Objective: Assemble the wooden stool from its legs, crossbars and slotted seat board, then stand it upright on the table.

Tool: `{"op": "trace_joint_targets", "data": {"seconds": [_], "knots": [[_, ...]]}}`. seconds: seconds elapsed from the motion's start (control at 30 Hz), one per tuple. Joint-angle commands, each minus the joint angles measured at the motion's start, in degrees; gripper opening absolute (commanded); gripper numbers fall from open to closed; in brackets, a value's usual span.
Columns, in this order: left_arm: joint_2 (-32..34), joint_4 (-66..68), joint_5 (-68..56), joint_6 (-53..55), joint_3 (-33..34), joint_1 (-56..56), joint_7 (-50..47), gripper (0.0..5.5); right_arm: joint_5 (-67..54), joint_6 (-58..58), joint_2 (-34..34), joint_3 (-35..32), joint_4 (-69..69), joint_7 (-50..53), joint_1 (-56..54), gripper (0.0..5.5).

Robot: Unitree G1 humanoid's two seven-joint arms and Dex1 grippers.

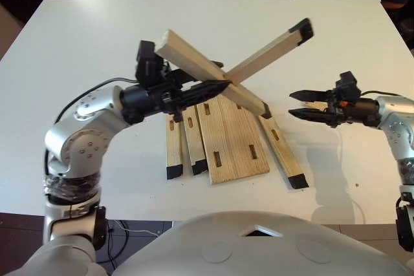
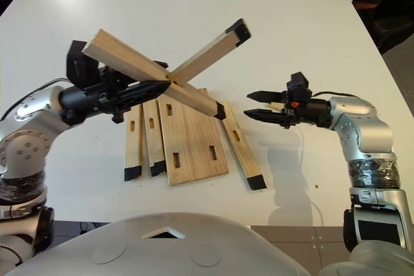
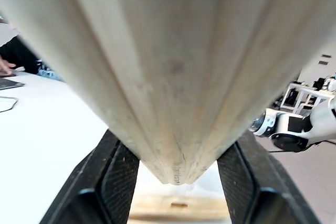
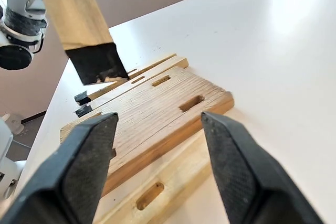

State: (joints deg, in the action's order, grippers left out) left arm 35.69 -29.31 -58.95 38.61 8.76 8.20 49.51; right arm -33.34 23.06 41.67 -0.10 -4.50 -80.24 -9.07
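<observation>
Gripping the crossed legs, your left claw holds them above the slotted seat board. Your right claw hangs open near it.

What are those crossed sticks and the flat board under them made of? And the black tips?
The crossed sticks look like pale bare wood: straight grain shows, no gloss. The board looks like wood too, slightly darker, with grain lines. The black tips look matte, perhaps rubber or paint; I cannot tell which.
</observation>
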Motion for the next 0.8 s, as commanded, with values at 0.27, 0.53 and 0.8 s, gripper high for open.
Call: {"op": "trace_joint_targets", "data": {"seconds": [0.27,0.53,0.8], "knots": [[11.5,-5.2,-5.6,4.4,8.9,-6.3,6.8,2.04,17.7,-15.2,-0.4,9.1,-1.9,5.3,8.8,2.9],[18.3,-11.1,-6.2,5.5,15.5,-15.3,12.8,2.04,17.1,-15.9,-0.6,3.0,-1.8,16.0,12.6,2.9],[19.7,-10.6,-1.2,3.2,14.4,-18.5,15.8,2.04,12.8,-11.2,-1.5,-0.9,7.8,20.3,14.0,2.9]]}}
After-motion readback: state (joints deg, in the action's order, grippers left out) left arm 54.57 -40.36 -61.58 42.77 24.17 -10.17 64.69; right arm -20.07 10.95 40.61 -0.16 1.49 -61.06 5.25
